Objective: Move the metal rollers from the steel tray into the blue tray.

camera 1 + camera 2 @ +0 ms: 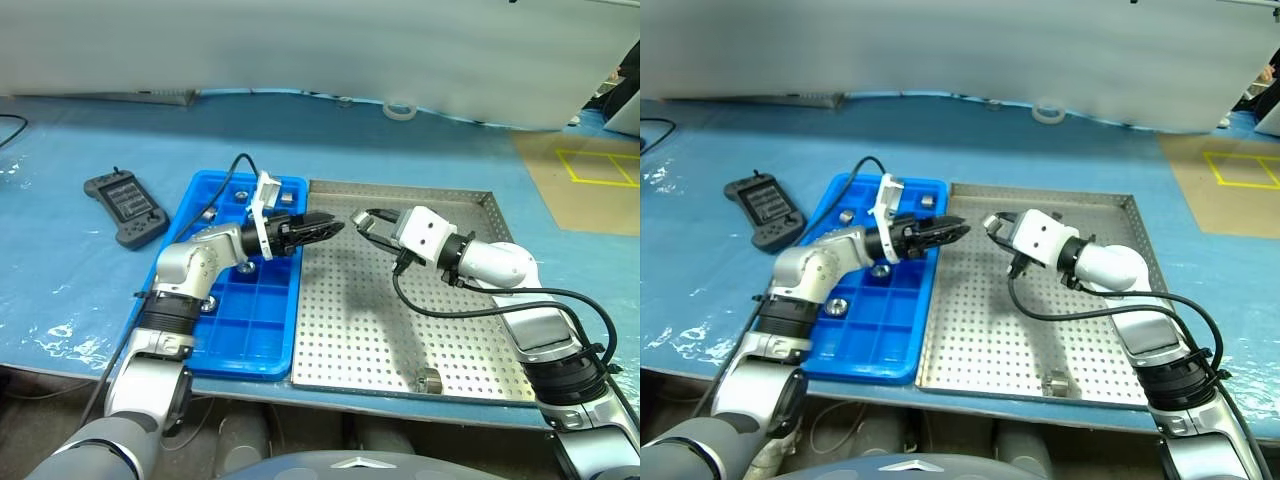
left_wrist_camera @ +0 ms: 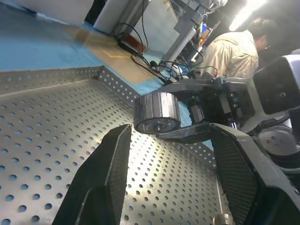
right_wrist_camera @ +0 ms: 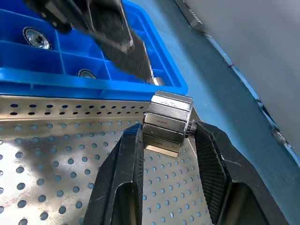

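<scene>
Mid-frame, the right gripper (image 1: 366, 219) clamps a roller (image 3: 166, 123) above the steel tray (image 1: 480, 375), facing the parted left gripper (image 1: 330, 226).

One roller (image 3: 167, 123) aloft; another (image 1: 429, 380) on steel tray (image 1: 380, 340); several in blue tray (image 1: 250, 330)

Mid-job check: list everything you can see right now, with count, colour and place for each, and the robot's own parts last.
steel tray: one, silver, perforated, right of the blue tray.
blue tray: one, bright blue, gridded, touching the steel tray's left edge.
metal rollers: one held in the air over the steel tray; one loose near the steel tray's front rim; at least four in blue tray compartments, e.g..
controller: one, dark grey, on the blue mat left of the blue tray.
tape roll: one, pale, far table edge.
person: one, beige top, background.
right gripper: shut on the held roller.
left gripper: fingers open, facing it.
</scene>
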You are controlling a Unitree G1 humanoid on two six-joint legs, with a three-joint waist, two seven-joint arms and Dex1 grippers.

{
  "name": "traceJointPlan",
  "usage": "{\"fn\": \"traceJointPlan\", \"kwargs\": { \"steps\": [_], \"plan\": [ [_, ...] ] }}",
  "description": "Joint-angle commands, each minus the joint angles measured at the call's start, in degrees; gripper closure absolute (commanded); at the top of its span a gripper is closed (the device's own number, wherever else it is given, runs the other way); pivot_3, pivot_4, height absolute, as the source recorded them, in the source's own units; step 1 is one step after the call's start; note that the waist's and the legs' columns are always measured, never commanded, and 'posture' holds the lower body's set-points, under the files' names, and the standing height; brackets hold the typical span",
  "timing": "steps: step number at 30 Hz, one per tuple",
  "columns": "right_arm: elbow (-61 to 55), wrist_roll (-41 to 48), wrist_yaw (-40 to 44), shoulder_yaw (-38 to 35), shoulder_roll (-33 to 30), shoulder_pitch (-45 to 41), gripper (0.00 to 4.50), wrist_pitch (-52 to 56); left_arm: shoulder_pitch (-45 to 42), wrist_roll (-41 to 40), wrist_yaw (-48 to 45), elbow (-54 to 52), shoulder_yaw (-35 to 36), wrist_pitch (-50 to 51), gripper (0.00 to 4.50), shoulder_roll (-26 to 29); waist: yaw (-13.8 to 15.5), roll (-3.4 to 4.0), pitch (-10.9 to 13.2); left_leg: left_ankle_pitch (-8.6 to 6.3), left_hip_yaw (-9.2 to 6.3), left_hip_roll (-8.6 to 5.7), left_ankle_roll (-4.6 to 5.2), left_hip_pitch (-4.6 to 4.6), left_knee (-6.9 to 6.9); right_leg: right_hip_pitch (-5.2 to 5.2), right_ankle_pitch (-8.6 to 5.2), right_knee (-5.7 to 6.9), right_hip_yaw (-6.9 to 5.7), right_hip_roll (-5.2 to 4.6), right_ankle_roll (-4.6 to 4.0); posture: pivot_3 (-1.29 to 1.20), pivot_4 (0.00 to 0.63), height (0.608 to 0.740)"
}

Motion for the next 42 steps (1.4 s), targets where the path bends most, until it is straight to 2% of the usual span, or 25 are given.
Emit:
{"fn": "traceJointPlan", "kwargs": {
  "steps": [1,8,16,19,20,23,28,31,37,42],
  "plan": [
    [-2.81,-0.81,-0.33,-1.00,-0.95,-0.05,3.27,-2.62,-2.43,1.39,-2.13,3.29,-0.49,-2.61,1.73,-1.34,-0.22,0.00,0.00,0.00,0.00,0.01,0.09,-0.02,0.06,0.01,0.00,0.00,0.00,0.00,0.00,-0.20,0.150,0.740],
    [-2.76,-0.05,-0.28,-1.55,-0.73,2.47,3.27,-3.79,-4.70,-0.28,-2.68,5.37,1.55,-1.86,1.73,-5.83,-0.92,0.04,0.02,-0.18,0.01,-0.05,0.40,-0.07,0.35,0.12,0.00,-0.01,0.00,-0.15,-0.02,-0.24,0.150,0.740],
    [-2.39,-0.73,-1.08,-1.83,-0.55,2.49,3.27,-2.60,-5.81,0.29,-2.95,5.28,2.03,-2.34,1.73,-6.20,-1.17,0.09,0.05,-0.32,0.01,-0.02,0.56,-0.07,0.41,0.14,0.00,0.00,0.00,-0.14,-0.02,-0.25,0.150,0.740],
    [-5.27,6.76,0.77,-4.97,0.24,2.44,3.27,3.81,-6.94,-1.32,-1.35,3.35,5.93,-2.67,1.73,-3.93,-1.29,0.15,0.09,-0.32,0.02,-0.02,0.63,-0.09,0.41,0.13,0.00,-0.04,0.01,-0.14,-0.03,-0.25,0.150,0.740],
    [-6.63,12.08,1.88,-6.81,0.75,1.36,3.27,8.46,-6.75,-1.00,-1.31,1.89,6.74,-3.42,1.73,-2.30,-1.36,0.19,0.12,-0.28,0.02,-0.02,0.68,-0.11,0.41,0.11,0.00,-0.04,0.01,-0.13,-0.03,-0.25,0.150,0.740],
    [-6.17,20.28,3.89,-9.62,1.24,-2.89,3.27,15.50,-3.38,2.01,-3.42,-4.10,6.33,-7.89,1.73,3.15,-2.02,0.28,0.17,-0.26,0.01,0.01,0.72,-0.11,0.39,0.10,0.00,-0.04,0.00,-0.12,-0.03,-0.22,0.150,0.740],
    [-2.33,21.86,5.35,-4.62,3.26,-7.48,3.27,20.57,9.69,8.16,-8.26,-20.16,4.01,-16.65,1.73,15.69,-2.25,0.20,0.10,-0.27,-0.01,0.02,0.70,-0.05,0.25,0.17,-0.01,-0.15,-0.10,-0.11,-0.04,-0.12,0.150,0.740],
    [-1.05,23.40,6.77,-2.48,5.07,-9.34,3.27,22.72,16.09,6.43,-7.23,-26.97,7.25,-16.55,1.73,19.98,-1.08,0.26,0.17,-0.21,-0.07,0.05,0.46,-0.19,0.07,0.05,-0.01,-0.29,-0.29,-0.07,-0.04,0.01,0.150,0.740],
    [3.26,25.67,12.03,3.23,8.73,-14.39,3.27,25.97,24.30,3.69,-0.77,-33.93,14.81,-13.97,1.73,23.29,2.60,0.40,0.29,-0.14,-0.11,-0.02,0.09,-0.12,0.06,0.07,-0.02,-0.13,-0.35,-0.15,-0.04,0.18,0.150,0.740],
    [7.49,22.80,17.29,9.59,9.32,-14.42,3.27,22.52,34.03,0.83,4.28,-41.74,20.85,-10.81,1.73,24.47,4.85,0.19,0.33,-0.04,-0.18,-0.01,-0.10,-0.06,-0.11,-0.02,-0.03,-0.10,-0.40,-0.14,-0.02,0.27,0.150,0.740]
  ]
}}
